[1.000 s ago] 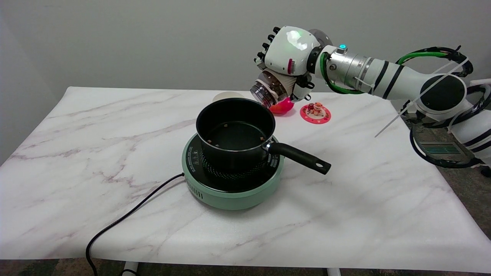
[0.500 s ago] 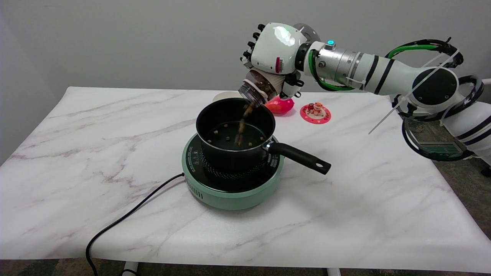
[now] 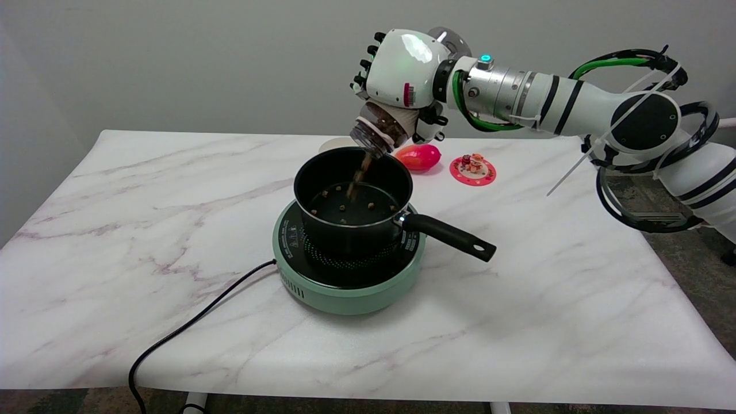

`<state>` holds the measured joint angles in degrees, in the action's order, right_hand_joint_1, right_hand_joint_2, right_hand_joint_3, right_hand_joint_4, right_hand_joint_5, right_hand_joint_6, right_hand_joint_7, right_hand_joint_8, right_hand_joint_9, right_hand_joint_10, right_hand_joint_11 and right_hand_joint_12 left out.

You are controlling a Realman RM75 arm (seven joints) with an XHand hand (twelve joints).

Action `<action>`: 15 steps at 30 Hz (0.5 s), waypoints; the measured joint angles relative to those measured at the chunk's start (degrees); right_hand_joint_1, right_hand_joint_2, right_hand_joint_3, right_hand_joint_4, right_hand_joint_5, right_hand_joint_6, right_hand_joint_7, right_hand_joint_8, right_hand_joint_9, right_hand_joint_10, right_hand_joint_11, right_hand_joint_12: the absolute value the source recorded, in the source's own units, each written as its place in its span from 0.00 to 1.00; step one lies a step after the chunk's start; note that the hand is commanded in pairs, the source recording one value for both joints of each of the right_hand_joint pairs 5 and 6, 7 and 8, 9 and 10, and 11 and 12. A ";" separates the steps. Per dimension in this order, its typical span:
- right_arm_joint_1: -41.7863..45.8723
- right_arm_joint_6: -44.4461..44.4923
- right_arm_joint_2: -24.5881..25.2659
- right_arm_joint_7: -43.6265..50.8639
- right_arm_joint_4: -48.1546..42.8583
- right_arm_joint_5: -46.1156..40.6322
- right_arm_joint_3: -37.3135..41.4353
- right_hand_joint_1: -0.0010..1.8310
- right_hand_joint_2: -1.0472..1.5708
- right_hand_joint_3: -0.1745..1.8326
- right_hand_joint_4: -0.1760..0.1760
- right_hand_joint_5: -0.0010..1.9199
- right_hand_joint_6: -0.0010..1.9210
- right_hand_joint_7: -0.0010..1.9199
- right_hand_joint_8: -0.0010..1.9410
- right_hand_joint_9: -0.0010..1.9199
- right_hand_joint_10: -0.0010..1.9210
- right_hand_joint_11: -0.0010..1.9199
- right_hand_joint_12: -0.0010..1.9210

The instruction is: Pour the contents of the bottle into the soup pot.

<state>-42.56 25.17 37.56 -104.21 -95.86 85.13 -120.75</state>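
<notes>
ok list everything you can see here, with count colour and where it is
soup pot: 1, black with a long handle, on the burner, small brown pieces inside
burner: 1, mint green with black top, middle of the table
cord: 1, black, runs from the burner off the near edge
bottle: 1, clear with brown contents, tilted mouth-down over the pot, pieces falling out
pink object: 1, pink and orange, behind the pot
small disc: 1, pink with small items on it, right of the pink object
pale round thing: 1, whitish, mostly hidden behind the pot
table: 1, white marble pattern
right hand: 1, white and black, holds the bottle above the pot
</notes>
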 measured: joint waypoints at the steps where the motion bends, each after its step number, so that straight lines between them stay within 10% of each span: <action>1: -0.21 0.04 0.02 -0.02 0.06 0.16 -0.16 0.76 0.79 0.35 0.50 0.92 0.92 0.90 0.89 0.69 0.69 0.62 0.62; 15: -3.11 0.98 0.01 -0.18 0.77 1.56 -1.80 0.76 0.78 0.36 0.50 0.91 0.91 0.90 0.89 0.69 0.69 0.62 0.62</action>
<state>-45.66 26.15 37.57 -104.38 -95.09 86.69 -122.56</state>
